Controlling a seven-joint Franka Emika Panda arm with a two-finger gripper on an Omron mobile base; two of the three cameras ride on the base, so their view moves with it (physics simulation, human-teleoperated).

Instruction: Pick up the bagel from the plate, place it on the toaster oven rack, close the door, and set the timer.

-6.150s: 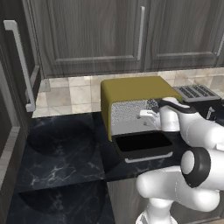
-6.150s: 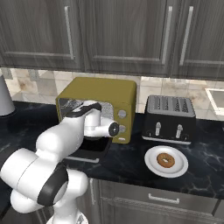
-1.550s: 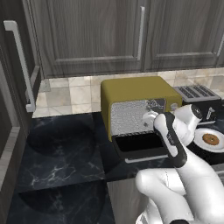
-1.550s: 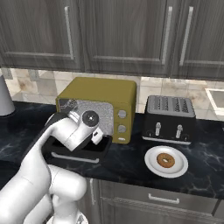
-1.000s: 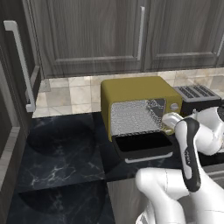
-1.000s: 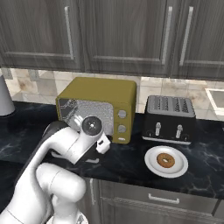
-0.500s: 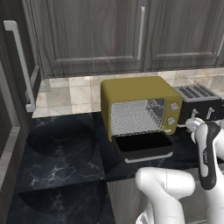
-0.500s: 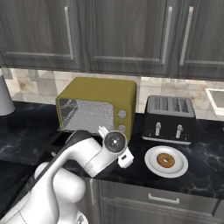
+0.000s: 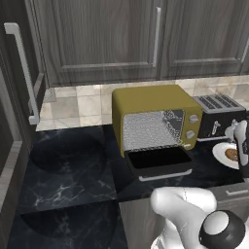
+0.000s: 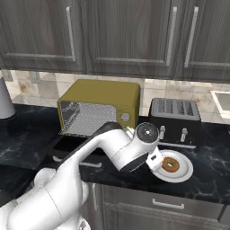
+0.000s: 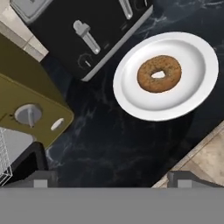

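Observation:
The golden-brown bagel [image 11: 159, 73] lies in the middle of the white plate [image 11: 131, 97], also seen as the bagel [image 10: 170, 165] on the plate [image 10: 186, 171] and, near the right edge, the plate [image 9: 222, 154]. My gripper [image 11: 114, 180] hovers over the dark counter just beside the plate, open, with nothing between its fingertips [image 11: 41, 179]; it sits left of the bagel as the gripper [image 10: 156, 161]. The mustard-yellow toaster oven [image 9: 151, 99] has its door [image 9: 158, 163] folded down flat. The mesh rack [image 9: 146, 131] shows inside, bare.
A black slot toaster [image 10: 175, 117] stands right behind the plate, between it and the wall. The oven's silver knobs [image 9: 193, 118] face front. The counter's front edge [image 11: 203, 157] runs close by the plate. Dark cabinets hang above.
My arm has swung right, away from the oven's front and over to the plate; the hand now hangs beside the bagel. The oven door stays down and the bagel has not moved.

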